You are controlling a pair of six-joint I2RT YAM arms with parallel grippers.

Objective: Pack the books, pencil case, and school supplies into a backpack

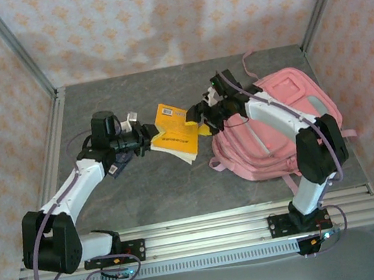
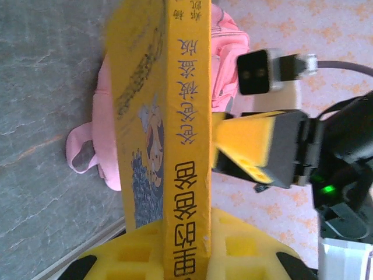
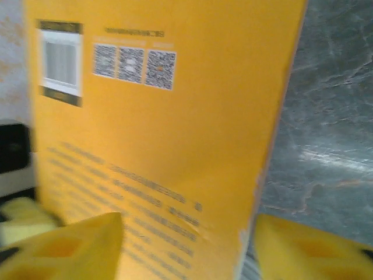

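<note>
Because the backpack lies flat on the right of the table with your right arm across its middle, you cannot tell from above whether its mouth is open. Settle that before you carry anything over.

The book, the orange-yellow paperback, hangs clear of the table just left of the bag, between your two arms. This looks like a hand-over, and the left arm is the one bearing it.

The left gripper is clamped on the book's left end. In the left wrist view its pads press both covers beside the spine. The hold sits at one end, so expect the far end to sag; keep the book on edge, not flat.

The right gripper straddles the other end with its jaws apart. In its own view one pad stands clear of the cover.

Draw the right arm straight back along the line of its jaws, so neither pad drags the paper. You could then use it to spread the bag's mouth while the left feeds the book in spine first.
</note>
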